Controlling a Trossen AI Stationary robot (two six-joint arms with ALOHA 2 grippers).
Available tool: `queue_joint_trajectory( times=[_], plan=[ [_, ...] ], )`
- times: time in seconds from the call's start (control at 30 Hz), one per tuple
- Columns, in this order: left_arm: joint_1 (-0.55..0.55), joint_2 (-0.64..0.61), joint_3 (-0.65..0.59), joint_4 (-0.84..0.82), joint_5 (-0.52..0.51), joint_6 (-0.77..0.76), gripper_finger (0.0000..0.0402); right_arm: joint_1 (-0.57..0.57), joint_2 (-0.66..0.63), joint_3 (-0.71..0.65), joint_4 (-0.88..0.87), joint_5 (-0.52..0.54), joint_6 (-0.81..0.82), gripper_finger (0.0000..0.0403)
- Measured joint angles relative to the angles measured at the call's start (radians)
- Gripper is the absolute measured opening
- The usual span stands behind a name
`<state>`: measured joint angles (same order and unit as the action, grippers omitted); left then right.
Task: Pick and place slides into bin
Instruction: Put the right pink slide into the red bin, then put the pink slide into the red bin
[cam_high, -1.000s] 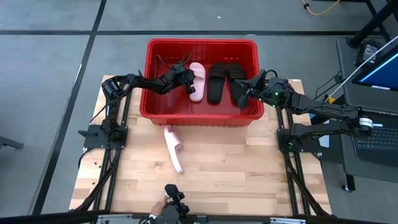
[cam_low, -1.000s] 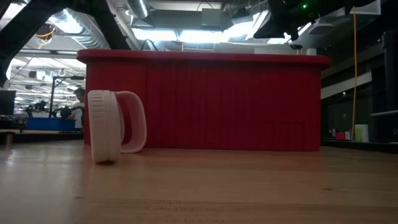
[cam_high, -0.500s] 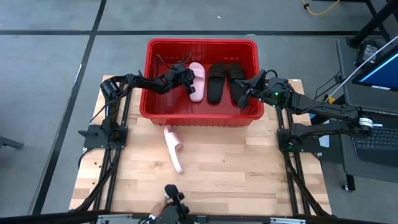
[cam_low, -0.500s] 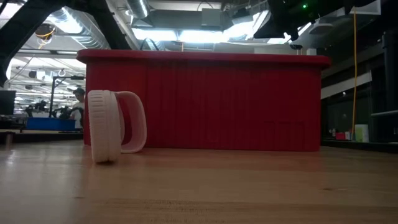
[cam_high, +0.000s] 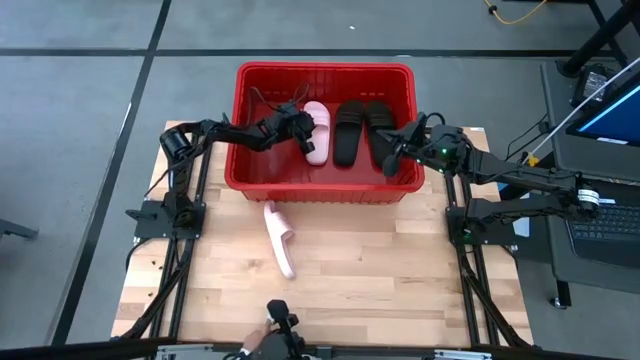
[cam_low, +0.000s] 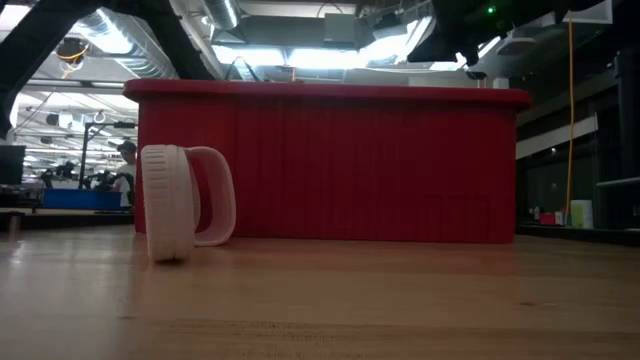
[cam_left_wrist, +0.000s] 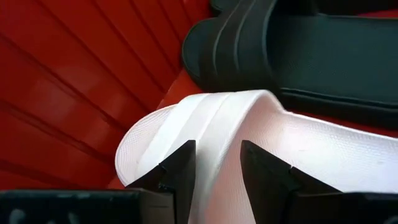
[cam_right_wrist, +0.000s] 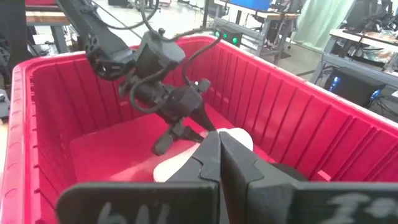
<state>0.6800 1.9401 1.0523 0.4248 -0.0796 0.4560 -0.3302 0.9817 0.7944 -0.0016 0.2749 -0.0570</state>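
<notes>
- Worktop (cam_high: 350, 270) first, nearest the front edge: one pale pink slide (cam_high: 280, 238) lies out on the wood, just short of the bin's near wall. From table height it stands on its side, strap loop facing sideways (cam_low: 185, 205).
- That one looks light and rubbery, I'd say, with a stiffish sole and a springy strap. The strap arch, or a pinch across the sole's edge, seems the surest hold.
- Behind it, the red bin (cam_high: 250, 178) sits at the far side of the worktop.
- Inside, the other pink slide (cam_high: 317, 130) lies left of centre, with two black slides (cam_high: 362, 128) side by side to its right.
- Left claw (cam_high: 300, 128) is down inside the bin, fingers spread either side of the pink slide's rim (cam_left_wrist: 249, 149), not squeezing it as far as I can judge.
- Right claw (cam_high: 392, 155) hangs over the bin's right end, fingers pressed together and empty.
- Three in, one to go!
</notes>
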Motion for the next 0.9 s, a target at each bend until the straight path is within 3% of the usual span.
queue_joint_trajectory(
  times=[0.47, 0.9],
  plan=[
    [-0.015, -0.151, 0.0, -0.165, 0.005, -0.006, 0.0121, 0.0, 0.0, 0.0, -0.021, 0.0, 0.0, 0.0006],
    [-0.15, -0.498, -0.001, -0.424, 0.003, -0.075, 0.0115, 0.001, 0.0, 0.0, -0.02, -0.114, -0.014, 0.0006]
  ],
)
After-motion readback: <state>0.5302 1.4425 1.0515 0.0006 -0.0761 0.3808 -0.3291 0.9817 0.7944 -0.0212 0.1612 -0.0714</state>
